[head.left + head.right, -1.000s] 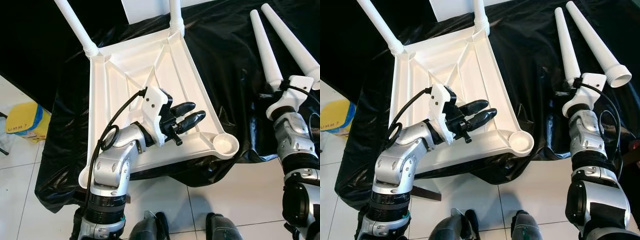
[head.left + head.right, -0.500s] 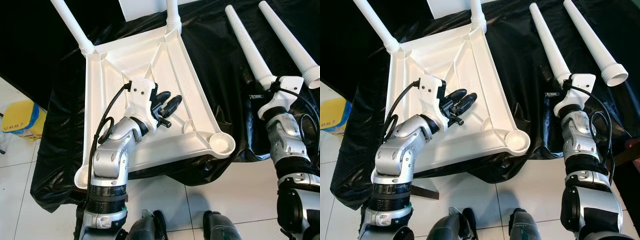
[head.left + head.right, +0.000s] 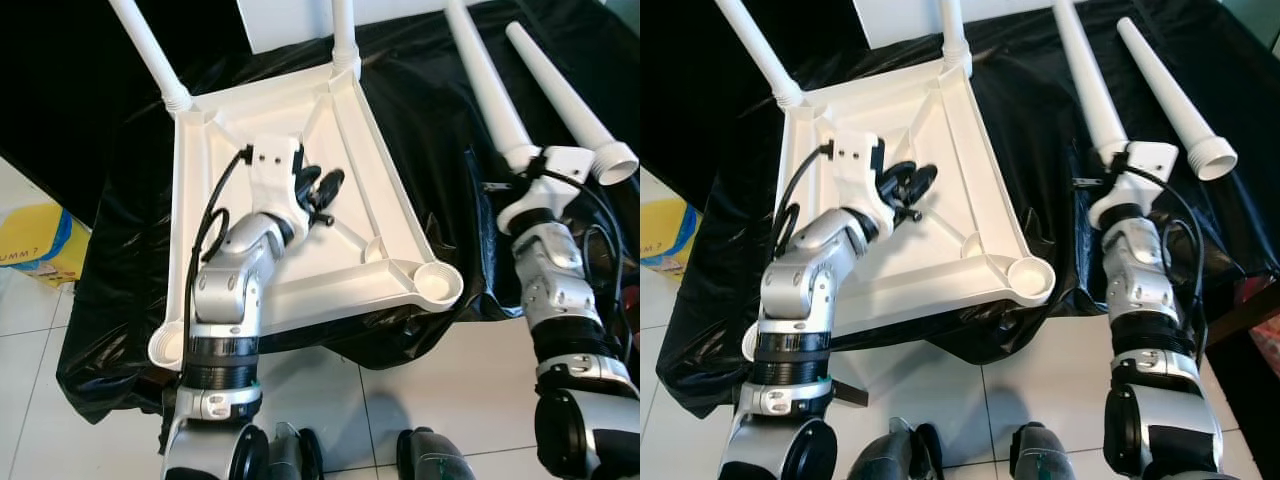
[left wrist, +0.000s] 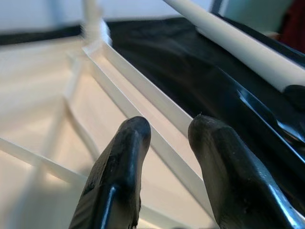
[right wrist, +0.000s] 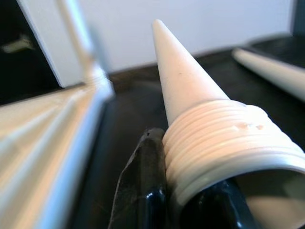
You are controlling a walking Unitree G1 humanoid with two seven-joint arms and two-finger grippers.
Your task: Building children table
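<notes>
From the head cameras I look down on a white plastic tabletop [image 3: 300, 200] lying upside down on a black plastic sheet [image 3: 430, 130], its ribbed underside facing up. Two white legs [image 3: 150, 50] already stand in its far corner sockets, and the near right corner socket [image 3: 437, 282] is an empty round cup. My left end effector [image 3: 322, 187] hangs over the middle of the underside, its two black fingers pointing toward the far right edge. To the right are two loose tapered legs; my right end effector holds the nearer loose leg [image 3: 485, 85] up off the sheet by its wide threaded end, and the other loose leg [image 3: 570, 110] lies just beside it, further right. White tiled floor [image 3: 440, 400] shows below the sheet, with a yellow box [image 3: 40, 245] at the left.

In the left wrist view the left end effector [image 4: 167, 131] is released — its fingers [image 4: 125, 157] stand apart with nothing between them, above the tabletop's raised rim [image 4: 143, 95].

In the right wrist view the right end effector [image 5: 190, 188] is grasping the nearer loose leg's threaded end [image 5: 224, 138] — a black finger [image 5: 145, 186] presses against the ridges, and the cone tapers away from the camera.
</notes>
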